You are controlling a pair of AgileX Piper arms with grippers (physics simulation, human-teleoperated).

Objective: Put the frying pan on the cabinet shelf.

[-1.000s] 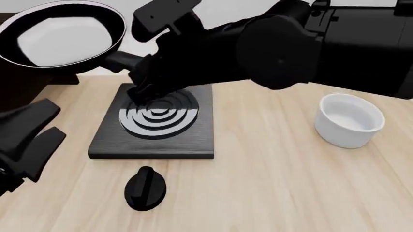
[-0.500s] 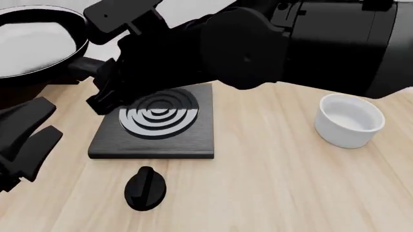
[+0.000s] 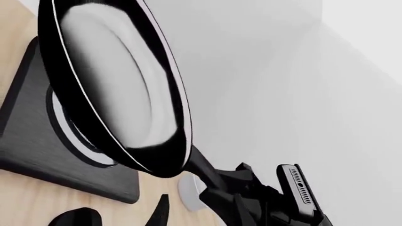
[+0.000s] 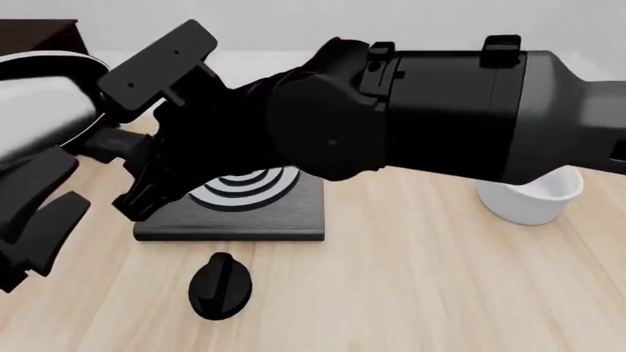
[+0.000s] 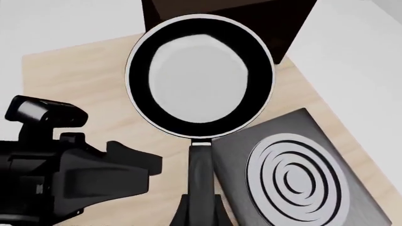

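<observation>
step: carry phase, pan in the air, not yet on the shelf
right gripper (image 5: 199, 209): clamped on the frying pan (image 5: 199, 75) by its handle
pan location: off the stove plate (image 4: 245, 213), held level above the table's left side, near the dark cabinet (image 5: 226, 19)
left gripper (image 4: 34, 213): idle at the left edge, holding nothing, fingers look spread
next: keep the pan level, clear the shelf edge, lower flat, then release
bystanders: white bowl (image 4: 533, 202), knob (image 4: 220, 286), untouched

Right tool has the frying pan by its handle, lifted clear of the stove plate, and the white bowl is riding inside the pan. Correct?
Not the bowl. In the front view the white bowl sits on the table; the frying pan holds nothing. The right tool grips the handle above the stove plate.
</observation>
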